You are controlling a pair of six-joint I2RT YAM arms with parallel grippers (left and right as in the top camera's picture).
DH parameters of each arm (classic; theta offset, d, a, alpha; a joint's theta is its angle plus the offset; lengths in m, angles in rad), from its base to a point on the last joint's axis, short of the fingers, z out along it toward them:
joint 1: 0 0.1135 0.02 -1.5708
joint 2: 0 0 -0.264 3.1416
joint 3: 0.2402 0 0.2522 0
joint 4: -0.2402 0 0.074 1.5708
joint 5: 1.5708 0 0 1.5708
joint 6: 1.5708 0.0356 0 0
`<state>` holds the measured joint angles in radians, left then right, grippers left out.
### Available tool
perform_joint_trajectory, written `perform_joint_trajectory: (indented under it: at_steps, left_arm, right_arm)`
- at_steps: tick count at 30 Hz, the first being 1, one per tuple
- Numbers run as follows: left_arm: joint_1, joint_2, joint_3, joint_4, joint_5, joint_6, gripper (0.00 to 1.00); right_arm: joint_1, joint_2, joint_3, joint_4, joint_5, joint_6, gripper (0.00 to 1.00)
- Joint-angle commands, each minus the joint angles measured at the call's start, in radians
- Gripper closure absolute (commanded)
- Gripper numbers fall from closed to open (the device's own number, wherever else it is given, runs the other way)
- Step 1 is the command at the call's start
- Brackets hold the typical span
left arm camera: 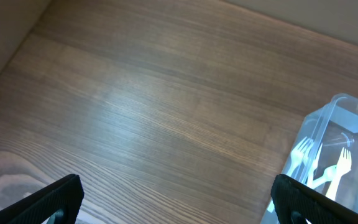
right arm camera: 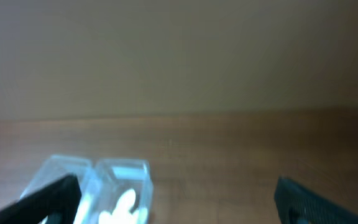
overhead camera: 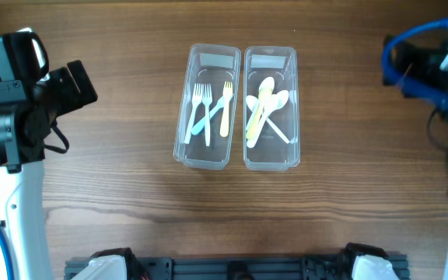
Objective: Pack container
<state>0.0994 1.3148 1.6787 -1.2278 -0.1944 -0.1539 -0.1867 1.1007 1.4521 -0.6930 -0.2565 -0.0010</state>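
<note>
- left gripper (left arm camera: 178, 203): at the far-left edge of the table (overhead camera: 131, 179), fingers spread as wide as they go, nothing between them. Well apart from the tubs.
- left container (overhead camera: 215, 58): clear plastic tub at table centre, long axis running near to far, no lid in view. It looks thin-walled, so probably light, a bit flexy and slick.
- forks (overhead camera: 207, 109): lying loose in the left container, white, blue and yellow plastic, overlapping. Very light; likely to slide and rattle if the tub tips, so keep it level.
- right container (overhead camera: 271, 58): same kind of tub, pressed side by side against the left one, long walls touching or nearly so.
- spoons (overhead camera: 264, 109): piled loose in the right container, white and yellow, light plastic.
- grasp spot, judged: there is no room between the tubs, so pinch an outer long wall over its rim or a short end wall. Squeeze gently, since thin walls may bow and slip.
- right gripper (right arm camera: 179, 196): at the far-right edge, fingers fully apart and empty. The wrist view is blurry, with both tubs low in it and well away.
</note>
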Motion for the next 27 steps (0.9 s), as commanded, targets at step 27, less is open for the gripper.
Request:
perform_joint_trajectory:
  at_steps: [27]
  left_arm:
    - [0.006, 0.004, 0.009, 0.003, -0.008, 0.019, 0.00]
  right_arm:
    - [0.090, -1.098, -1.333, 0.402, 0.100, 0.213, 0.00]
